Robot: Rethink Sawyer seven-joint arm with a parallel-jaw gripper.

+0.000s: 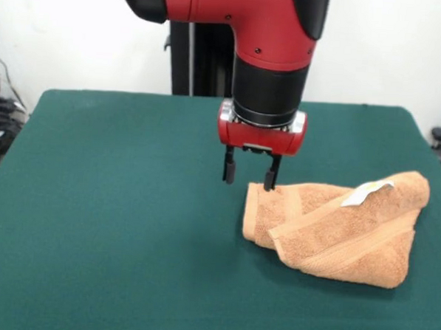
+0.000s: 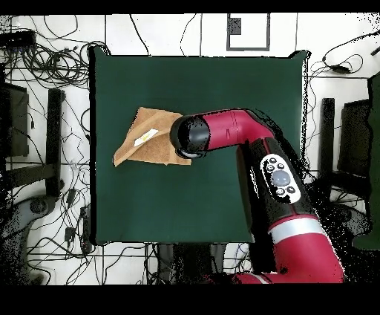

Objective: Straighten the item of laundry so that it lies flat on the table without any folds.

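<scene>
The item of laundry [image 1: 339, 227] is a tan terry towel lying folded over itself on the right half of the green table [image 1: 114, 218], with a white care tag on top. My gripper [image 1: 250, 175] hangs open just above the towel's far left corner, one fingertip [image 1: 270, 181] over the towel's edge and the other left of it. In the overhead view the towel [image 2: 152, 139] lies left of centre, and the arm's red wrist [image 2: 194, 134] hides its right part and the gripper.
Bare green cloth [image 2: 193, 200] spreads around the towel on all sides. Cables and stands [image 2: 44, 148] crowd the floor beyond the table edges.
</scene>
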